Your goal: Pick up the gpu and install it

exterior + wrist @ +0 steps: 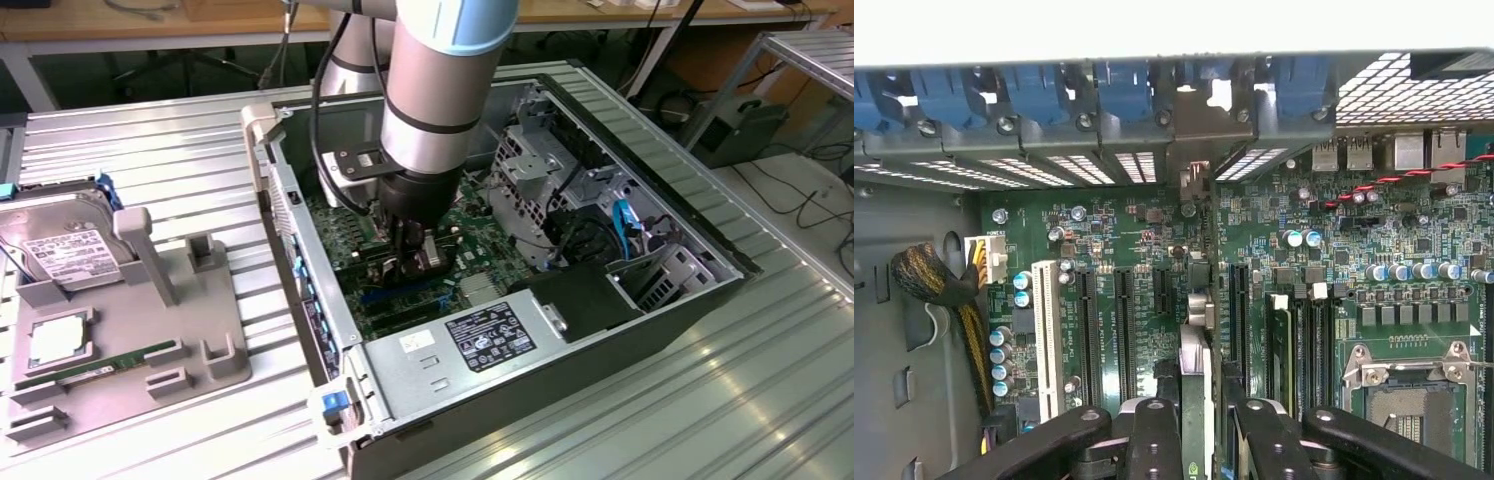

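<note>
My gripper [411, 258] is down inside the open computer case [694, 250], just above the green motherboard [467, 235]. It is shut on the gpu [1194, 375], a thin black card seen edge-on between the two black fingers [1154, 440]. In the wrist view the card stands upright in line with the expansion slots [1124, 330], its far end reaching to the grey bracket area [1194, 135] at the case's rear wall. Whether its lower edge sits in a slot is hidden. In the exterior view the gpu [400, 272] is mostly covered by the gripper.
A power supply [467, 340] fills the near end of the case and a drive cage [534, 170] the exterior view's right. A yellow-black cable bundle [944, 290] lies beside the slots. On the exterior view's left a grey fixture [200, 350] holds a hard drive [54, 250] and a memory stick [100, 365].
</note>
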Tool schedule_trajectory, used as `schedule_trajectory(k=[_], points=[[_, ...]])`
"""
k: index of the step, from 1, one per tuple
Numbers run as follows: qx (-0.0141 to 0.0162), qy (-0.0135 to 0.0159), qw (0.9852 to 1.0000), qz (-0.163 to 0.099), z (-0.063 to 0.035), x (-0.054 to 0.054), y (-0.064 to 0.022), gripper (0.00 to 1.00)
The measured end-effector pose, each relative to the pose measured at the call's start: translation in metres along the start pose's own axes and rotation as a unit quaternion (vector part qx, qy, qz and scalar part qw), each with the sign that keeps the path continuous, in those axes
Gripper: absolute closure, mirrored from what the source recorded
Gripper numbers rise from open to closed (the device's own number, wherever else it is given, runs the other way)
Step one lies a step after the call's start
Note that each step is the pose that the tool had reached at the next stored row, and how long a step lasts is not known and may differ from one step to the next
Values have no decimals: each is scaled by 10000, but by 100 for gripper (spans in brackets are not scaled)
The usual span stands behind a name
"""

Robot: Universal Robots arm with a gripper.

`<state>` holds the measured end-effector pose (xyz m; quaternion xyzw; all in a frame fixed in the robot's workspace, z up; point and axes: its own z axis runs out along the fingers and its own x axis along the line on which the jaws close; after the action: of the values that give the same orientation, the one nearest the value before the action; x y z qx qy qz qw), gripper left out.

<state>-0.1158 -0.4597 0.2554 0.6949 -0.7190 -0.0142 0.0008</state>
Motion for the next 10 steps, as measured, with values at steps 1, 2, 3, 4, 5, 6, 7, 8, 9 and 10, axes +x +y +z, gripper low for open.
schedule_trajectory(k=[1,2,3,4,5,6,7,8,9,10], points=[[0,-1,10000,0,-4,0,0,74],[0,-2,10000,0,-7,-1,0,74],[1,-3,10000,0,-10,-1,0,74],[-1,-1,10000,0,-16,-1,0,74],[-2,0,10000,0,-24,-1,0,74],[-2,-1,10000,0,-33,-1,0,74],[-3,0,10000,0,-41,-1,0,74],[-4,0,10000,0,-42,-1,-1,74],[-4,-1,10000,0,-42,-1,0,74],[-7,1,10000,0,-42,-1,0,74]])
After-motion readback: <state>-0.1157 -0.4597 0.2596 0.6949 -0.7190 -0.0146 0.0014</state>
